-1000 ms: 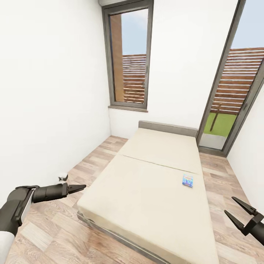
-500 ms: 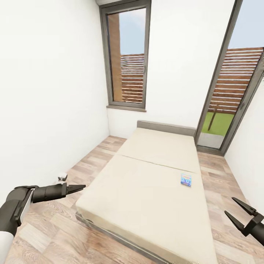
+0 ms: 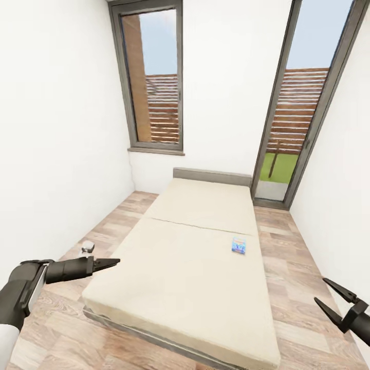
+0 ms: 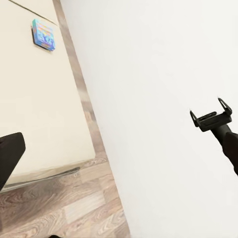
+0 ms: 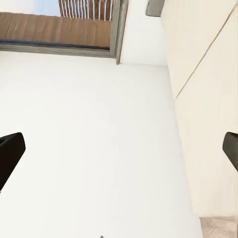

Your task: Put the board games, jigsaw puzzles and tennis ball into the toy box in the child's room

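Note:
A light blue board game [image 3: 238, 245] lies flat on the right side of the bed [image 3: 195, 267], a low beige mattress with a grey headboard [image 3: 211, 177]. The left wrist view shows the same board game [image 4: 43, 34] on the mattress [image 4: 29, 104]. My left gripper [image 3: 116, 262] hovers open over the floor at the bed's near left corner, holding nothing. My right gripper [image 3: 321, 291] is open and empty above the floor to the right of the bed, well short of the game. It also appears against the white wall in the left wrist view, right gripper [image 4: 210, 114].
A tall window [image 3: 153, 77] and a glass door [image 3: 290, 123] stand in the far wall behind the bed. Strips of wood floor [image 3: 288, 257] run along both sides of the bed. A small white part of my own body shows by the left wall.
The whole picture has shifted: the camera has turned, so bed, window and door sit further left. Both grippers hold the same places in the view.

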Controlling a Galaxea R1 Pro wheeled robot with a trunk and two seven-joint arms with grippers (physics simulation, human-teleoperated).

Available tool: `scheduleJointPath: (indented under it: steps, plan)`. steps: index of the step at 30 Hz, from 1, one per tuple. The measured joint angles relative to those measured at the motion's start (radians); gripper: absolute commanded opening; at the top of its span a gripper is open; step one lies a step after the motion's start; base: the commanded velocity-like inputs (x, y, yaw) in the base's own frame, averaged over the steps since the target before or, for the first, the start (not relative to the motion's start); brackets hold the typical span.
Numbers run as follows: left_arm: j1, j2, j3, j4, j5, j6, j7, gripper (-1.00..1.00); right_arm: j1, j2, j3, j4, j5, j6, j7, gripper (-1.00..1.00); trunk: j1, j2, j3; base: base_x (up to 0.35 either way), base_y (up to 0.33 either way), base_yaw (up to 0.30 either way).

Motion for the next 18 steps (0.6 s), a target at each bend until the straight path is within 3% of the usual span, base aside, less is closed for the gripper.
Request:
scheduleJointPath:
  steps: [8, 18]
  plan:
    - [0.000, -0.001, -0.001, -0.001, 0.000, -0.001, 0.000, 1.00, 0.000, 0.000, 0.001, 0.000, 0.005, 0.000, -0.001, 1.00, 0.000, 0.000, -0.005, 0.064, -0.295, -0.226]
    - [0.000, -0.001, -0.001, -0.002, 0.000, -0.007, 0.000, 1.00, -0.001, 0.003, 0.003, -0.003, 0.046, -0.030, 0.000, 1.00, 0.000, 0.000, -0.007, 0.176, -0.300, -0.031]
